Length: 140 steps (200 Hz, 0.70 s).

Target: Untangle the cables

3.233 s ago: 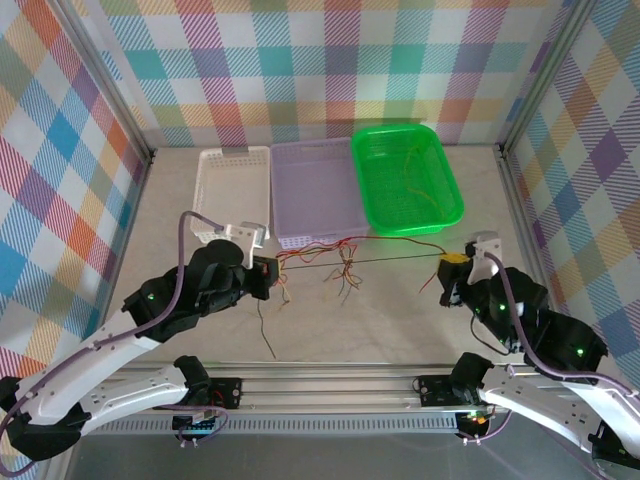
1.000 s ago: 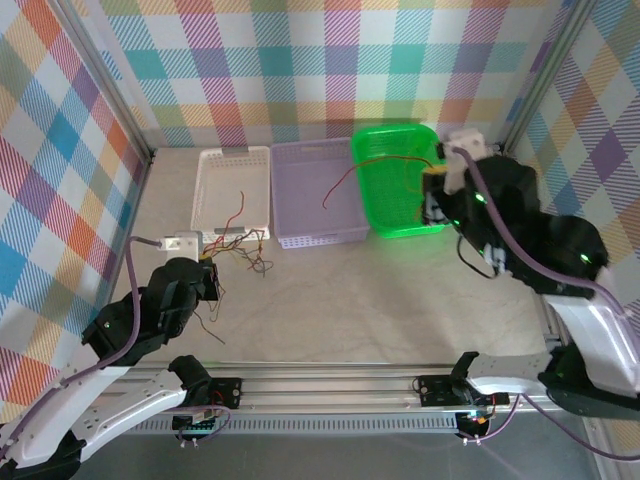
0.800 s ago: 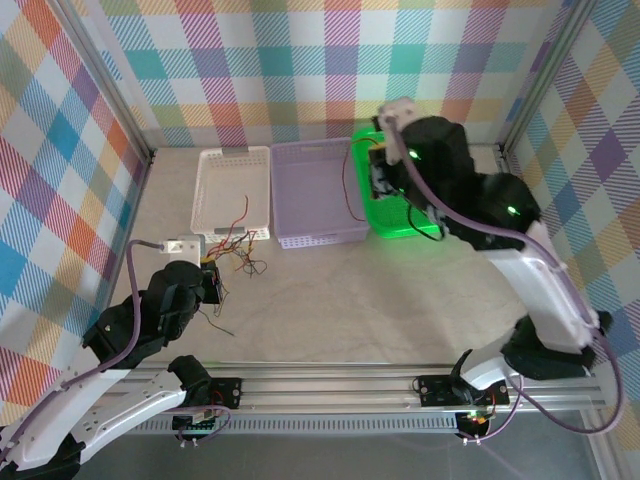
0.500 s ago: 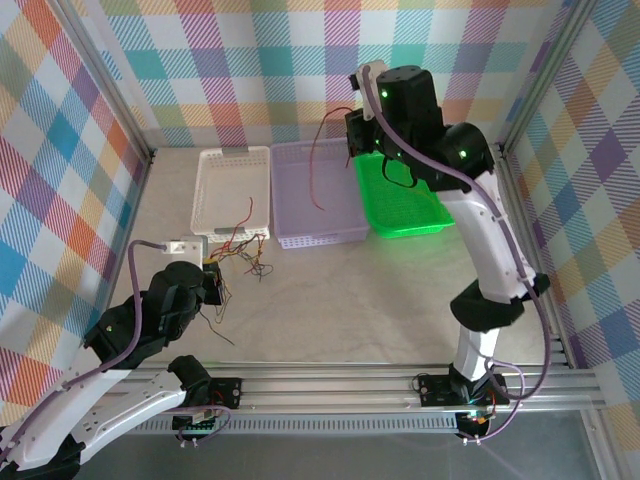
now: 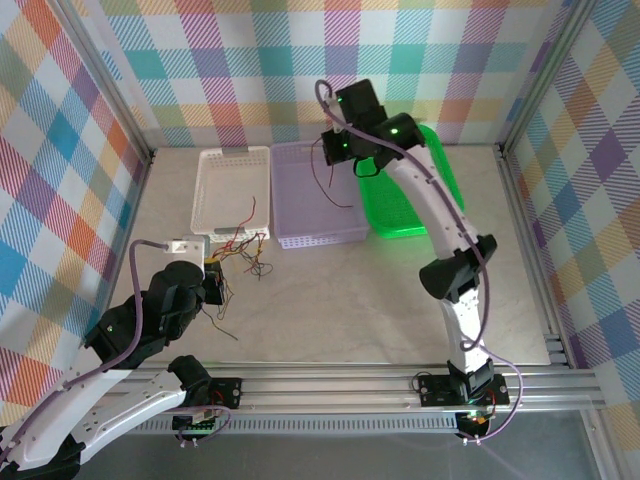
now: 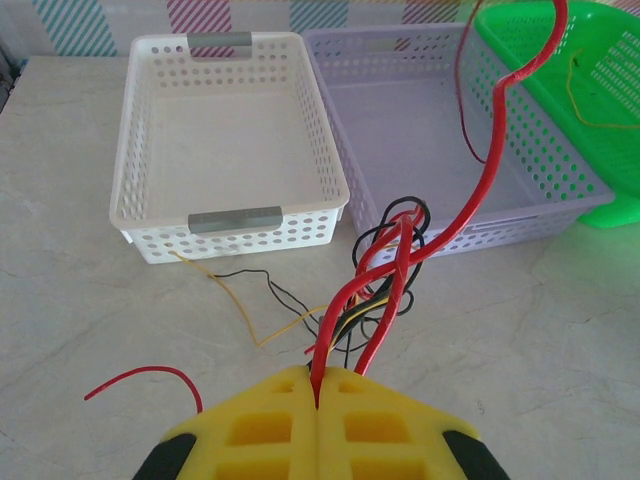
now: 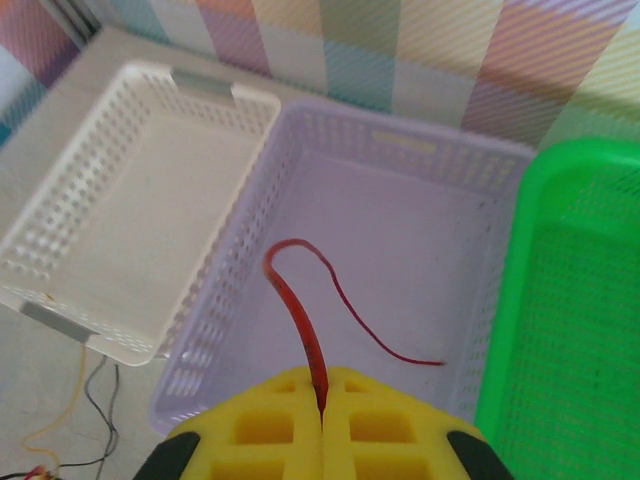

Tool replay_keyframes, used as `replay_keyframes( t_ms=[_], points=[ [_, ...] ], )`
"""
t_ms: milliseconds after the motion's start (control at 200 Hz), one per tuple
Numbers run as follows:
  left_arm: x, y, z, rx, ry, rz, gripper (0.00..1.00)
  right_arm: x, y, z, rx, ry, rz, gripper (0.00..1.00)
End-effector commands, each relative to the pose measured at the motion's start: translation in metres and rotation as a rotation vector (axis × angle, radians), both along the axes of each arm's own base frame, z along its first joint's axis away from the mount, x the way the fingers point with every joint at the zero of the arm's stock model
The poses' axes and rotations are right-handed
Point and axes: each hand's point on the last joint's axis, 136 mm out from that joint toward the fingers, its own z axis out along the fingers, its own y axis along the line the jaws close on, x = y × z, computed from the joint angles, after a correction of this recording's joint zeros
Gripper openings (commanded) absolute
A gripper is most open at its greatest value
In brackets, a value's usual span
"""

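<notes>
Your left gripper is clamped; its yellow pads are pressed together on the cables; red strands, with black and yellow-orange ones among them, come out of the seam between the pads and twist into a knot just ahead of the fingertips. That knot lies over the table, close in front of the near wall of the purple basket; one red strand climbs from it up and to the right, across that basket. Thin yellow-orange and black strands trail left from the knot toward the front of the white basket; a loose red end curls on the table just left of your pads. From above, the left gripper sits low at the near left, with the cables spread between it and the two baskets.

Your right gripper is also closed, pinching a single red cable in the seam of its pads; the cable loops up from the pads, then runs down and right over the floor of the purple basket; you cannot tell whether its free end touches the floor. From above, the right gripper is held high over the far edge of the purple basket, well apart from the left one. The green basket stands beside it, with a yellow-orange strand inside.
</notes>
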Motion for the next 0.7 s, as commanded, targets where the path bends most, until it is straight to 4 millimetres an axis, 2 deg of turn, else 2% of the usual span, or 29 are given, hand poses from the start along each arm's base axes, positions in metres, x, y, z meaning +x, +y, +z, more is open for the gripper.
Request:
replay_keyframes(
  t_ms=[0, 70, 180, 375, 460, 540, 585, 695],
  points=[
    [0.002, 0.001, 0.004, -0.012, -0.024, 0.005, 0.00, 0.016, 0.011, -0.051, -0.018, 0.090, -0.005, 0.00],
    [0.002, 0.001, 0.004, -0.012, -0.025, 0.004, 0.00, 0.027, 0.014, -0.086, -0.029, 0.154, -0.023, 0.00],
    [0.002, 0.000, 0.003, -0.010, -0.021, 0.002, 0.00, 0.037, 0.021, -0.130, -0.017, 0.241, -0.042, 0.00],
    [0.002, 0.001, 0.003, -0.010, -0.021, 0.003, 0.00, 0.040, 0.028, -0.185, -0.038, 0.341, -0.054, 0.00],
    [0.002, 0.001, 0.002, -0.009, -0.020, 0.001, 0.00, 0.039, 0.025, -0.196, -0.067, 0.354, -0.056, 0.00],
    [0.002, -0.001, 0.002, -0.010, -0.018, -0.003, 0.00, 0.039, 0.022, -0.197, -0.089, 0.350, -0.056, 0.00],
    [0.003, -0.001, 0.002, -0.010, -0.017, -0.002, 0.00, 0.039, 0.020, -0.196, -0.100, 0.345, -0.058, 0.09],
    [0.003, -0.003, 0.001, -0.008, -0.012, -0.008, 0.00, 0.038, 0.019, -0.185, -0.103, 0.324, -0.041, 0.20]
  ],
)
